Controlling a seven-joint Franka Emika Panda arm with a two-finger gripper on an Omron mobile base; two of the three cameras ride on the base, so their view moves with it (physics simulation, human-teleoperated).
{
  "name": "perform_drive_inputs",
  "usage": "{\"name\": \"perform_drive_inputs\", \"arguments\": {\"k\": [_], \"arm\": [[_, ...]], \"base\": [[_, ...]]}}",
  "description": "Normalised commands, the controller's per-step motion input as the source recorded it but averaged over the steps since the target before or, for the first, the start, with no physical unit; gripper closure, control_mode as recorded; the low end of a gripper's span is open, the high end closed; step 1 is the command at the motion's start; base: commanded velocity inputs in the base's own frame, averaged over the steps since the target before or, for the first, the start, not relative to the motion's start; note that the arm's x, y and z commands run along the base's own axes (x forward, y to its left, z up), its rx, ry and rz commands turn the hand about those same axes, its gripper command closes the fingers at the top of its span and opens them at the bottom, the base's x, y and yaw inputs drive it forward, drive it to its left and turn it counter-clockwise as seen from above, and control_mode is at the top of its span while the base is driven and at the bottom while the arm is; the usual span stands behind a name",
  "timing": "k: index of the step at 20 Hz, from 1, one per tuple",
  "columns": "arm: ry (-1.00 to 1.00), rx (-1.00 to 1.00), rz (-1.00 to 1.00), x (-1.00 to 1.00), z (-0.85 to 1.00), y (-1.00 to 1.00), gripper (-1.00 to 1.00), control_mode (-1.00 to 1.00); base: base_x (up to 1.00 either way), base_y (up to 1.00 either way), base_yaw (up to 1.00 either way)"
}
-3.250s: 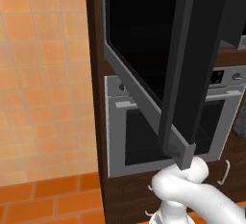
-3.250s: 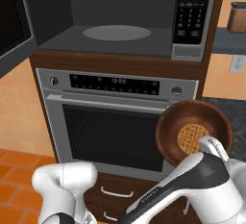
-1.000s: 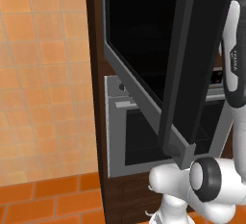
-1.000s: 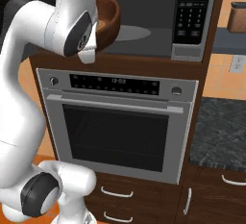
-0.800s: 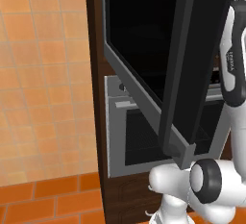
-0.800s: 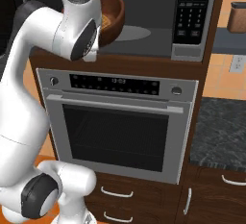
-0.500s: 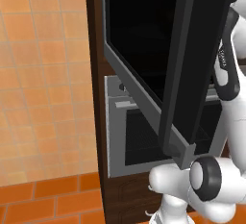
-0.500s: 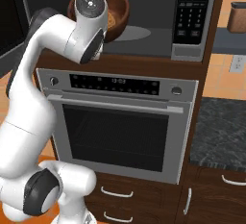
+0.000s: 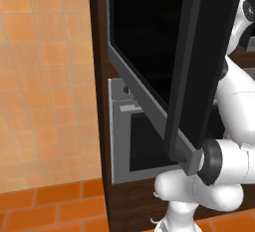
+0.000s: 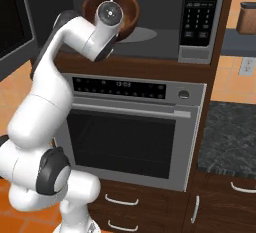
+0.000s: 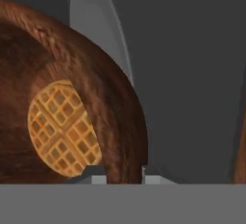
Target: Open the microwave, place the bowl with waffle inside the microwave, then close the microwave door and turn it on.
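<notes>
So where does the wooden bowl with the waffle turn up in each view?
Left base view: I can't find it; the open microwave door blocks the cavity.
Right base view: bowl at top centre, in the microwave cavity behind the arm's wrist.
Hand view: bowl at left, waffle inside.
Shared landmark: the grey turntable.

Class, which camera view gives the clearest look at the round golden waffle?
The hand view: the round golden waffle lies in plain sight inside the brown wooden bowl. In the right base view the arm covers the bowl; in the left base view the black glass microwave door blocks it.

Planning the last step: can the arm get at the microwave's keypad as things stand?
Probably not yet: the keypad is unobstructed, but the jaws are shut on the bowl inside the microwave.
</notes>
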Motion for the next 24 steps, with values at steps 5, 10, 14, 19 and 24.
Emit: {"name": "perform_drive_inputs", "arguments": {"k": [5, 10, 14, 19, 24], "arm": [[0.26, 0.0, 0.02, 0.79, 0.0, 0.0, 1.0, -1.0], [0.18, 0.0, 0.0, 0.47, 0.0, 0.0, 1.0, -1.0], [0.13, 0.0, 0.0, 0.06, 0.0, 0.03, -1.0, -1.0], [-0.12, 0.0, 0.0, -0.02, 0.0, 0.01, -1.0, -1.0], [-0.26, 0.0, 0.0, -0.23, 0.0, 0.05, -1.0, -1.0]], "base": [[0.0, 0.0, 0.0], [0.0, 0.0, 0.0], [0.0, 0.0, 0.0], [0.0, 0.0, 0.0], [0.0, 0.0, 0.0]]}}
